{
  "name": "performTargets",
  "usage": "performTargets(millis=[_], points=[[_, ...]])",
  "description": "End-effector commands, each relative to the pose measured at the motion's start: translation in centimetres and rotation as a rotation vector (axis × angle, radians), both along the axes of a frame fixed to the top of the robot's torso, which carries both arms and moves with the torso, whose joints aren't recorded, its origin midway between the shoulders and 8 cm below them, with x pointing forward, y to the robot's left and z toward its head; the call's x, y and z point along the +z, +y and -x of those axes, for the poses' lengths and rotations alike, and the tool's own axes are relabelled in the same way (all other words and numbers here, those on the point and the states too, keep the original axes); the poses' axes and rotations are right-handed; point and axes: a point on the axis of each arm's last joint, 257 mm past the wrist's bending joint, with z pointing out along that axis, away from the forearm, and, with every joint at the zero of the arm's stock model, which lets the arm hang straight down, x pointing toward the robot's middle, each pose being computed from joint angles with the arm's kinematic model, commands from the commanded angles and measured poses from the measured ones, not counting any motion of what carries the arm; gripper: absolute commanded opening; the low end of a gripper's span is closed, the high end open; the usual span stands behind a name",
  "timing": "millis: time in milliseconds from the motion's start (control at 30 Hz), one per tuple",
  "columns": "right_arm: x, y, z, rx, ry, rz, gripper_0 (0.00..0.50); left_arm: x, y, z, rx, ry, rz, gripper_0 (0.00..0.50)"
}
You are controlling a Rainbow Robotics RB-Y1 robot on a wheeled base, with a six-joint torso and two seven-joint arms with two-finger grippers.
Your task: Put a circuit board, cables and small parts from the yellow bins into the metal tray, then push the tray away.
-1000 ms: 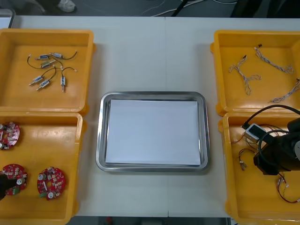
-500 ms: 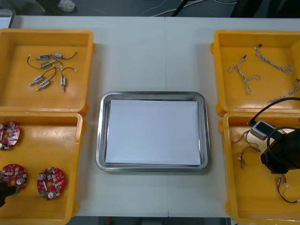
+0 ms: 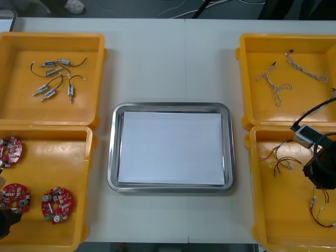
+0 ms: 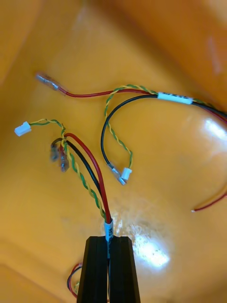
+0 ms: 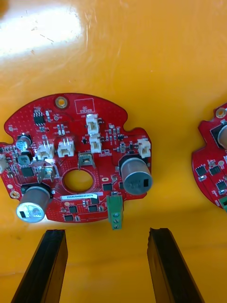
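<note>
The metal tray [image 3: 112,157] holds nothing yet. The right hand [image 4: 108,242] is clamped on a red and yellow cable [image 4: 90,170], and the left hand [image 5: 106,233] hovers, spread apart, by a circuit board [image 5: 71,118].

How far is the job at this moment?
Done: nothing; the metal tray holds no item. In hand: the right gripper has its jaws shut on a red and yellow cable; the left gripper, jaws open, hovers over a circuit board. Left: loading both, the small metal parts, then pushing the tray away.
</note>
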Motion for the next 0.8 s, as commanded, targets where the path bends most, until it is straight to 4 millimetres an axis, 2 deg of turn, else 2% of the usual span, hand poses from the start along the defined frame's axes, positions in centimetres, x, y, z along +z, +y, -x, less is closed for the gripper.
performTargets(millis=[33, 533, 800], points=[[2.7, 0.2, 0.3, -0.007, -0.053, -0.030, 0.000, -0.2, -0.4, -0.9, -0.018, -0.018, -0.005, 0.500], [7.0, 0.5, 0.1, -0.002, -0.097, -0.049, 0.000, -0.9, -0.9, -1.3, -0.020, -0.016, -0.006, 0.500], [10.0, 2.6, -0.1, 0.082, -0.116, -0.032, 0.000, -1.4, -1.3, -1.0, -0.018, -0.008, -0.003, 0.500]])
